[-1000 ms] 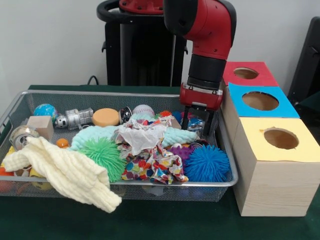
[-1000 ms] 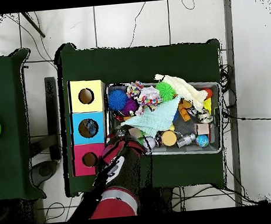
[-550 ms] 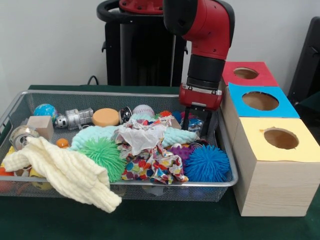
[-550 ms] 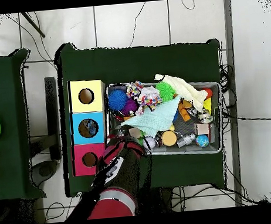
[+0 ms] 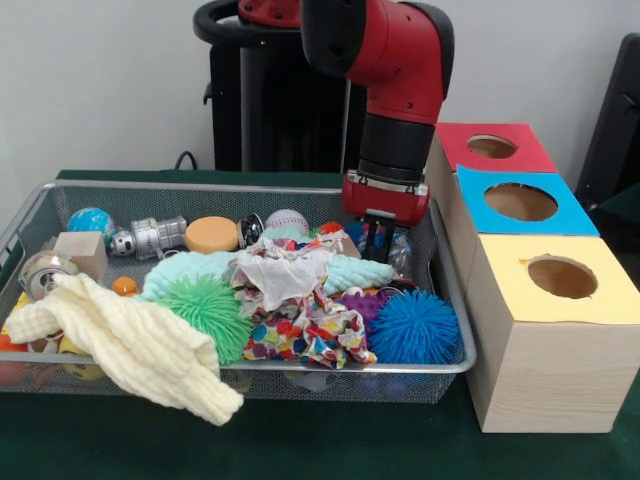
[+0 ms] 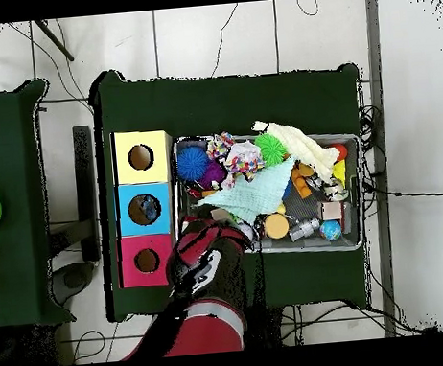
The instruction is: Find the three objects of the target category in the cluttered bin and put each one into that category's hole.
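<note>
Wire mesh bin (image 5: 40, 195) on the green desk (image 5: 300, 450), crammed full. Red arm reaches down at the bin's back corner next to the boxes; claw (image 5: 372, 238) hangs low among the clutter there. Its dark fingers look close together, but whether anything sits between them I cannot tell; small blue and clear bits crowd the tips.

Target category not stated, so candidates noted. Spiky rubber balls come as a likely trio: blue ball (image 5: 413, 326) at the front corner beside the yellow box (image 5: 560, 300), green ball (image 5: 208, 308) mid-bin, purple ball (image 5: 365, 304) half buried between them under patterned cloth (image 5: 300, 335). These look light, soft and springy; soft spikes should give under pressure, so a grip straight across the middle seems best, firm enough not to let it squirt out.

Other textures:
- cream ribbed knit (image 5: 130, 345), limp, draped over the front rim
- mint plush cloth (image 5: 195, 268), fuzzy
- white crumpled fabric (image 5: 275, 272)
- wooden cube (image 5: 82, 252), hard, square
- orange disc (image 5: 211, 234), smooth, flat
- small globe ball (image 5: 90, 221), glossy
- silver metal robot toy (image 5: 150, 238), likely slippery

Three wooden boxes with round holes stand beside the bin: red box (image 5: 495, 148), blue box (image 5: 520, 202), yellow nearest. Overhead view shows the arm (image 6: 206, 269) over the bin's corner by the red box.
</note>
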`<action>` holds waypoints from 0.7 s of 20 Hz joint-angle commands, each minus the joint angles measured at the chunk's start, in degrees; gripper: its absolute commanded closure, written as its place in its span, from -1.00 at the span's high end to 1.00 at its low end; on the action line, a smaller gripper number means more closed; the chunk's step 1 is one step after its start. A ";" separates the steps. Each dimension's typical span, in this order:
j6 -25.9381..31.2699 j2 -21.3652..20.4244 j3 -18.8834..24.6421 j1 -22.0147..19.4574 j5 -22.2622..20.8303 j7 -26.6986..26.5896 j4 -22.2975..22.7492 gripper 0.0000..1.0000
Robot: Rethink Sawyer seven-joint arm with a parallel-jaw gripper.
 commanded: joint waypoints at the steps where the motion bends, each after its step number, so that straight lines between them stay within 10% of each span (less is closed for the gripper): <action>1: 9.38 3.61 8.61 -1.58 -0.64 -2.76 -0.84 -1.00; 14: 15.81 -6.17 12.92 -4.81 -0.02 -5.02 3.39 -1.00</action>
